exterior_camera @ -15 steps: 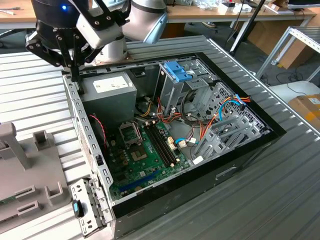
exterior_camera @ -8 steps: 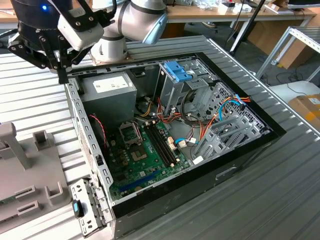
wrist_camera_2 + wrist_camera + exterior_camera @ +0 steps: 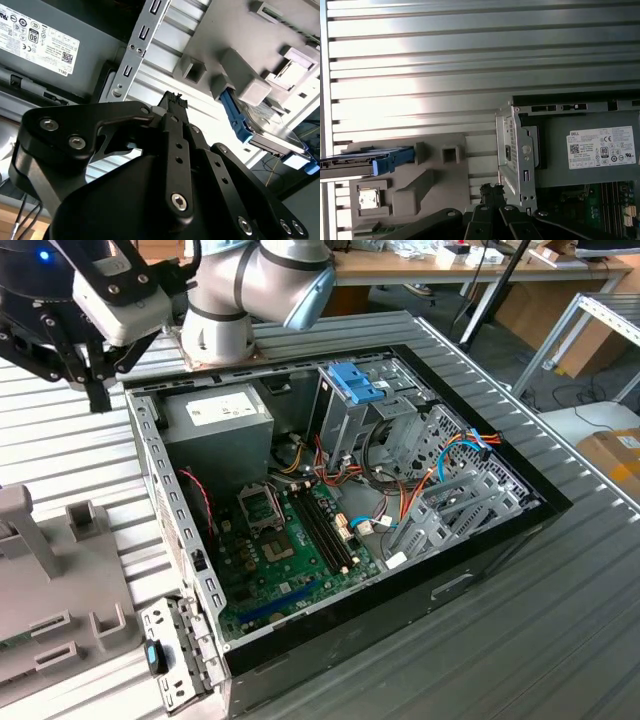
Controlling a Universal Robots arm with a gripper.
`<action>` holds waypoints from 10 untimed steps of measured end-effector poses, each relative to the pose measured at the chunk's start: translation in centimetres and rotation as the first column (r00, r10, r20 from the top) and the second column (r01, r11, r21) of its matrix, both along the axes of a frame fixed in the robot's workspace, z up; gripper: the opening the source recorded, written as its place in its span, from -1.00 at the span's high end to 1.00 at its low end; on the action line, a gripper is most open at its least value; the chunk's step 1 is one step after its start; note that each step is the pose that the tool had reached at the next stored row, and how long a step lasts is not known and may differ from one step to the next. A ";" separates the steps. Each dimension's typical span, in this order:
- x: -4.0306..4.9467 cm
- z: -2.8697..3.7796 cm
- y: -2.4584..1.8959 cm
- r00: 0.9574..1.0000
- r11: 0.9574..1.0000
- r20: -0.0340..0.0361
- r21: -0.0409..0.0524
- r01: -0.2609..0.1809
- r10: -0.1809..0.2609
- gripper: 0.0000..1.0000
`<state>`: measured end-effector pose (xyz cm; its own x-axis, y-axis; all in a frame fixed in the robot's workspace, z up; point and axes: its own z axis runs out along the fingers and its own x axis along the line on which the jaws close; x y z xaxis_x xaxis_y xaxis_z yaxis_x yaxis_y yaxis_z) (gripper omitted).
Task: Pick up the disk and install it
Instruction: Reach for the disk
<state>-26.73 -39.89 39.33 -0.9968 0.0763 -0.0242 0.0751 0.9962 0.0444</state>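
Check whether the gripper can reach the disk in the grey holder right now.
Probably yes: the disk sits exposed in the grey holder outside the computer case, nothing covering it, gripper nearby with clear space between. Jaws look shut, holding nothing.

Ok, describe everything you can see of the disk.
The disk is a flat rectangular drive: shiny grey metal body, bright blue plastic frame along its edge. It sits in the grey holder on the ribbed table beside the open computer case, against a grey block. The hand is apart from it, not touching.
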 end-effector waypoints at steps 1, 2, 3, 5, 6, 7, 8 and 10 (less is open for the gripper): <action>-0.41 0.00 0.00 1.000 1.000 0.000 0.000 0.000 0.000 0.79; -0.87 0.00 0.00 1.000 1.000 0.000 0.000 0.000 0.000 0.79; -1.24 0.00 0.00 1.000 1.000 0.000 0.000 0.000 0.000 0.79; -1.62 0.00 0.00 1.000 1.000 0.000 0.000 0.000 0.000 0.79; -1.85 0.00 0.00 1.000 1.000 0.000 0.000 0.000 0.000 0.79; -2.15 0.00 0.00 1.000 1.000 0.000 0.000 0.000 0.000 0.79; -2.31 0.00 0.00 1.000 1.000 0.000 0.000 0.000 0.000 0.79; -2.85 0.00 0.00 1.000 1.000 0.000 0.000 0.000 0.000 0.79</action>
<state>-29.58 -39.89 39.33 -0.9968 0.0763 -0.0243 0.0751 0.9962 0.0444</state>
